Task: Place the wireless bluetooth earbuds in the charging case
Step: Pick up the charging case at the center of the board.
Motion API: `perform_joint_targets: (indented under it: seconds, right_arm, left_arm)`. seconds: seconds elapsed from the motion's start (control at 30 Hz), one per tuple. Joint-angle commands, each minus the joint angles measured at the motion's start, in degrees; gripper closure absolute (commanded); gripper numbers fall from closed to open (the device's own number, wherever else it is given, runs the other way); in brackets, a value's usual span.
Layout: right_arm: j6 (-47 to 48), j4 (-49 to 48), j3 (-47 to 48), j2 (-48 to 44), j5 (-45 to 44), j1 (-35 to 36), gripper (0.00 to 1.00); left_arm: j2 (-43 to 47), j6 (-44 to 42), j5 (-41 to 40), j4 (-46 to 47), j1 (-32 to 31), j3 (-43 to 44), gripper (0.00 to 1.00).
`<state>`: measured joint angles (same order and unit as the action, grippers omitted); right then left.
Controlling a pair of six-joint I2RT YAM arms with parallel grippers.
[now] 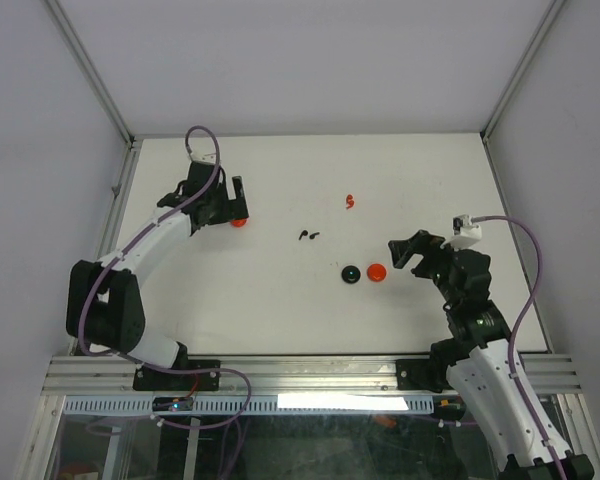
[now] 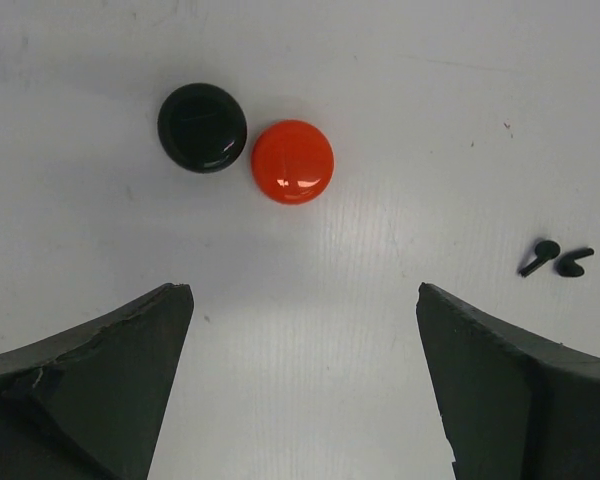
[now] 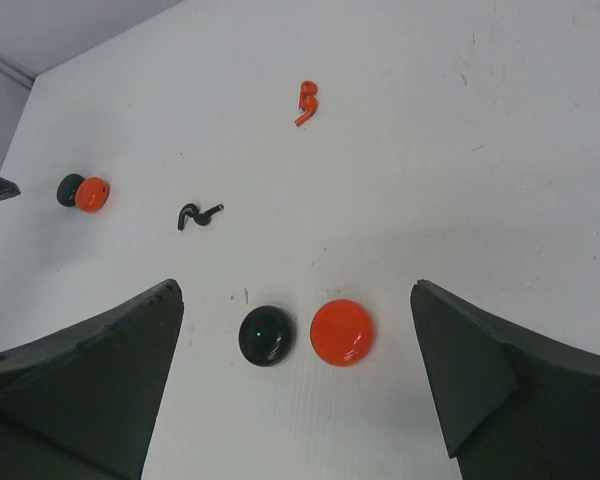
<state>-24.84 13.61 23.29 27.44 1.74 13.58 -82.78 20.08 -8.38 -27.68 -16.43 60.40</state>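
Seems approach step, nothing picked yet; L gripper (image 2: 302,292) & R gripper (image 3: 295,287) both spread wide, empty, above round discs (image 3: 341,332); next needs fine pinch on black earbuds (image 3: 198,214).

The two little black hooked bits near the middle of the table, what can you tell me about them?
The black earbuds are two tiny comma-shaped pieces of what looks like dark plastic, each with a rounded head and a thin stem. They lie flat, side by side and very close, on the white table, roughly mid-table, nearer the arms than the red earbuds. Whether the two touch is unclear. Nothing else touches them.
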Motion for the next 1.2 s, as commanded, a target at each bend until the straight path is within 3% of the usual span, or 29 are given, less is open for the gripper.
perform_joint_targets:
  seconds: [0.0, 0.17, 0.6, 0.73, 1.17]
  right_arm:
    - [1.8, -3.6, -0.7, -2.6, -2.1, -0.2, 0.01]
    - [0.8, -4.6, -1.9, -2.4, -5.1, -0.2, 0.01]
    - [1.1, -3.4, -1.8, -0.9, -3.2, -0.2, 0.01]
    - [1.0, -3.5, -1.9, -0.6, -3.0, -0.2, 0.01]
    - [1.3, -5.5, -2.3, 0.6, 0.1, -0.2, 0.01]
  left_arm:
    - [-7.1, -0.2, 1.0, 1.2, 0.1, 7.1, 0.01]
    - [-15.1, 1.5, 1.5, -0.2, 0.1, 12.3, 0.07]
    - [-26.7, 0.1, -1.6, -2.1, 0.1, 18.4, 0.24]
    - [-28.5, -0.3, -1.2, -2.8, 0.1, 19.8, 0.31]
    - [-33.0, -2.4, -3.6, -3.0, 0.0, 21.4, 0.38]
